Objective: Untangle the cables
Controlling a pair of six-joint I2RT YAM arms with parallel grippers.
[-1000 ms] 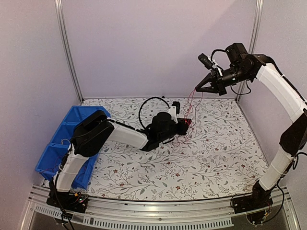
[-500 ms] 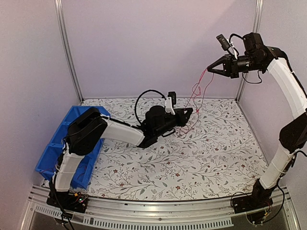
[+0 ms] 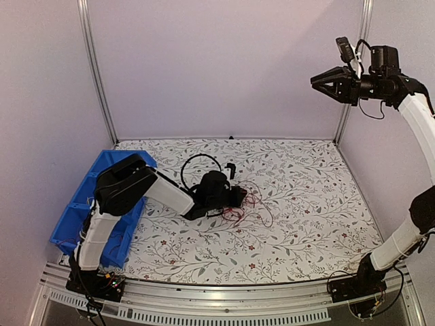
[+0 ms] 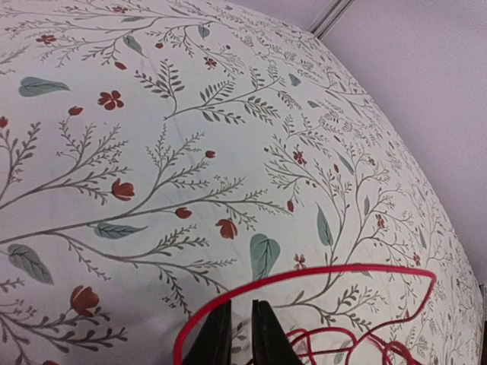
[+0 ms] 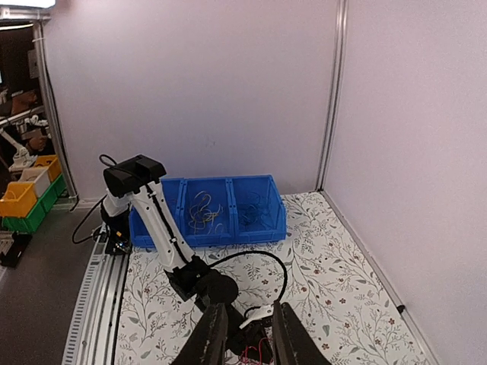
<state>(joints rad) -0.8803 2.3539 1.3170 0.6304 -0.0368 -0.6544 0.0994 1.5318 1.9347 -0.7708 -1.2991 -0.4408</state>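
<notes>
Cables (image 3: pixel 238 212) lie in a red snarl on the surface (image 3: pixel 306 204), untangling apparently far from done.
Left end effector (image 4: pixel 242 306), nearly closed, sits at the clump, its grip unclear; right end effector (image 5: pixel 247 308) hangs high, parted and empty. Other strands (image 5: pixel 199 211) lie in the blue bin (image 3: pixel 75 217).

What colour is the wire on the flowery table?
The cable is red, clearest in the left wrist view.

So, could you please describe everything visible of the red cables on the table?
The red cables are thin, flexible-looking wires in a loose tangle lying on the floral tabletop, right at the left gripper. The left wrist view shows one wide loop arcing just past the fingertips, with smaller knotted loops beside it. Whether the jaws pinch a strand is unclear.
</notes>
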